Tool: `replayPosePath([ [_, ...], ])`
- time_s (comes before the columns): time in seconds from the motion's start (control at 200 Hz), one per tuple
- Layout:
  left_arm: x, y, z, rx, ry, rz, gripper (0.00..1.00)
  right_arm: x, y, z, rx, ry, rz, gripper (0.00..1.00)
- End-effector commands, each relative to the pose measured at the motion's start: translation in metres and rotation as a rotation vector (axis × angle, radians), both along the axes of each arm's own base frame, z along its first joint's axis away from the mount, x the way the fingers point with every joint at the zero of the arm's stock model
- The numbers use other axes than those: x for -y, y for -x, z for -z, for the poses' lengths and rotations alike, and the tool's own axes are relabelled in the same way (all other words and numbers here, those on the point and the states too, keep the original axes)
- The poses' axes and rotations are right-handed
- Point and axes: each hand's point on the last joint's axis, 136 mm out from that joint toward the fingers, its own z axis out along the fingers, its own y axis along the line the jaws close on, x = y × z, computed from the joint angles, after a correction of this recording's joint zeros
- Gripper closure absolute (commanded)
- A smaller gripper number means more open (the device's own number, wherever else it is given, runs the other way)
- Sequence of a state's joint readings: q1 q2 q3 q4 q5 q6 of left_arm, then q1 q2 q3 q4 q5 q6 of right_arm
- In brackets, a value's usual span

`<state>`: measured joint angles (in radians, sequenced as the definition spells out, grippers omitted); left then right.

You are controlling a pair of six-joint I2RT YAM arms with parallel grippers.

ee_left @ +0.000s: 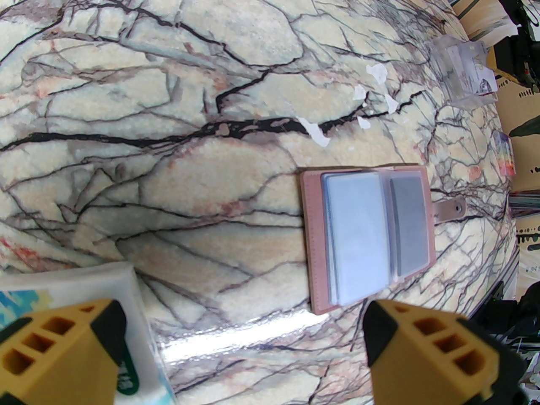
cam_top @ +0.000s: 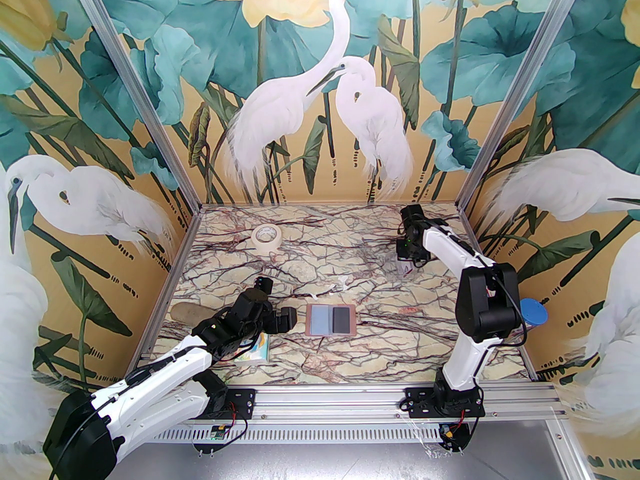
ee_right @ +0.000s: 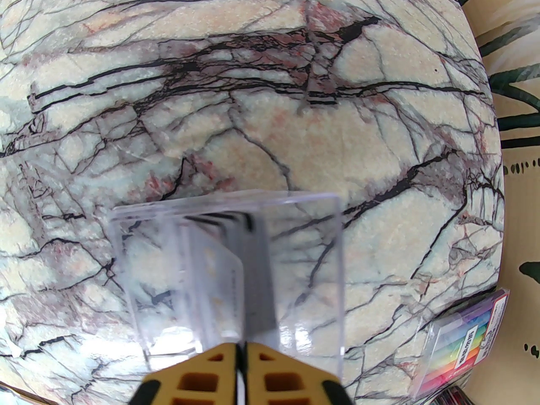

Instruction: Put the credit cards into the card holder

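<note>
The card holder (cam_top: 322, 319) lies open on the tabletop (cam_top: 350, 248) at lower centre of the top view, its left pocket pale blue and its right pocket dark grey. The left gripper (ee_left: 244, 314) hangs just left of it, its 2 fingers wide apart. Right of centre, the right gripper (ee_right: 241, 363) is pinched together on a white card (ee_right: 257, 285) among the credit cards (ee_right: 213, 268) standing in the clear box (ee_right: 312, 247).

showing dusty pink on the card holder (ee_left: 313, 243), pale blue and dark grey in its pockets (ee_left: 358, 234), cream with black and reddish veins across the table (ee_left: 168, 78).
</note>
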<state>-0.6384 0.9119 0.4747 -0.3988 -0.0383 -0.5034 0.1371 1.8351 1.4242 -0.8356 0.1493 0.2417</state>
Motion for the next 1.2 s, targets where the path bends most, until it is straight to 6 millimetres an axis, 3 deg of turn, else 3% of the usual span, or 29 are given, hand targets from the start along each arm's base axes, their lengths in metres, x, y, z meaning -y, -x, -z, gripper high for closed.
replayPosePath([
  [0.0,0.002,-0.005,-0.007,0.018,0.012,0.0,0.01,0.003,0.001,-0.018,0.024,-0.012,0.022,0.98],
  [0.155,0.002,-0.005,-0.006,0.019,0.009,-0.001,0.01,-0.008,0.004,-0.032,0.047,-0.084,0.018,1.0],
  [0.39,0.002,-0.004,-0.008,0.02,0.016,0.0,0.01,-0.02,0.014,-0.07,0.107,-0.178,0.009,1.0],
  [0.54,0.016,0.001,-0.019,0.032,0.098,0.061,0.02,-0.043,0.027,-0.097,0.192,-0.317,-0.06,1.0],
  [0.64,0.042,0.007,-0.046,0.053,0.238,0.162,0.03,-0.069,0.039,-0.116,0.272,-0.473,-0.134,1.0],
  [0.73,0.069,0.015,-0.082,0.079,0.387,0.289,0.05,-0.096,0.056,-0.134,0.341,-0.644,-0.219,1.0],
  [0.895,0.107,0.029,-0.145,0.143,0.586,0.505,0.1,-0.141,0.103,-0.163,0.435,-0.877,-0.412,1.0],
  [1.045,0.125,0.034,-0.178,0.212,0.691,0.625,0.17,-0.173,0.154,-0.188,0.492,-1.007,-0.589,1.0],
  [1.195,0.138,0.038,-0.195,0.229,0.77,0.709,0.26,-0.19,0.195,-0.207,0.521,-1.097,-0.7,1.0],
])
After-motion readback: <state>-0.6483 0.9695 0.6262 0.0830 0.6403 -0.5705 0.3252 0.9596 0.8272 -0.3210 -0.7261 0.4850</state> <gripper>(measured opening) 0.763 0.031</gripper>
